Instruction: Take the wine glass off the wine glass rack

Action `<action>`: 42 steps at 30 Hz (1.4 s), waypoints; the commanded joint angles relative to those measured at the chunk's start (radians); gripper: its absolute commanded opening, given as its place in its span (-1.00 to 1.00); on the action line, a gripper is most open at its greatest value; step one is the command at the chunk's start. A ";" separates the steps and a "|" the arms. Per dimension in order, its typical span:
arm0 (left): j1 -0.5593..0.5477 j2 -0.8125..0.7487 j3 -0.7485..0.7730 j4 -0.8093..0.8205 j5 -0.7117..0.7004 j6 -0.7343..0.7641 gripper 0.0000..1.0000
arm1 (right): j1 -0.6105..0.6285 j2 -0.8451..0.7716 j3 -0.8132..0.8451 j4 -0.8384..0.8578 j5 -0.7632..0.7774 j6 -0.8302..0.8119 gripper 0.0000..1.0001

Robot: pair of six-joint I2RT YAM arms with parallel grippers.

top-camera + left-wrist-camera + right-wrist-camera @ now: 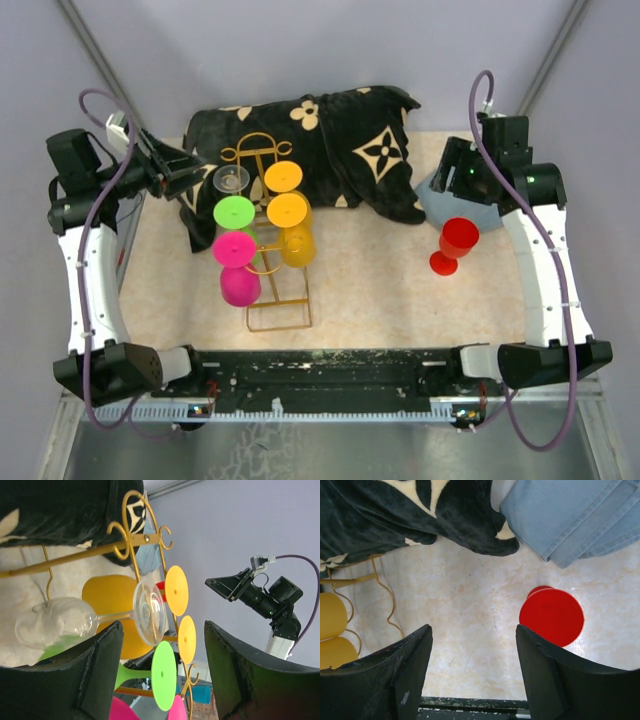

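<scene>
L: left tool [162,632] apart, lining up on clear wine glass [60,622] | glass hanging by its foot from gold rack [131,540] rails | R: right tool [474,632] apart, hovering

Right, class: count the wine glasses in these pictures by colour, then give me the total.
Clear stemmed wine glass: 1
Green stemmed wine glass: 1
Magenta stemmed wine glass: 1
Orange-yellow stemmed wine glasses: 2
Red stemmed wine glass: 1
Total: 6
</scene>
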 commanded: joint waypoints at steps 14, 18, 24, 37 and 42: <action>0.020 -0.028 -0.123 -0.020 0.083 -0.032 0.20 | -0.006 -0.042 -0.016 0.014 -0.015 -0.020 0.36; 0.020 -0.010 -0.130 -0.013 0.107 -0.053 0.19 | -0.006 -0.050 -0.027 0.015 -0.016 -0.020 0.36; 0.008 0.019 -0.138 -0.005 0.131 -0.062 0.18 | -0.006 -0.052 -0.033 0.021 -0.016 -0.017 0.36; -0.010 0.050 -0.110 0.012 0.138 -0.072 0.00 | -0.006 -0.043 -0.037 0.031 -0.021 -0.016 0.57; -0.036 0.055 -0.095 0.013 0.132 -0.067 -0.01 | -0.006 -0.042 -0.046 0.037 -0.024 -0.015 0.75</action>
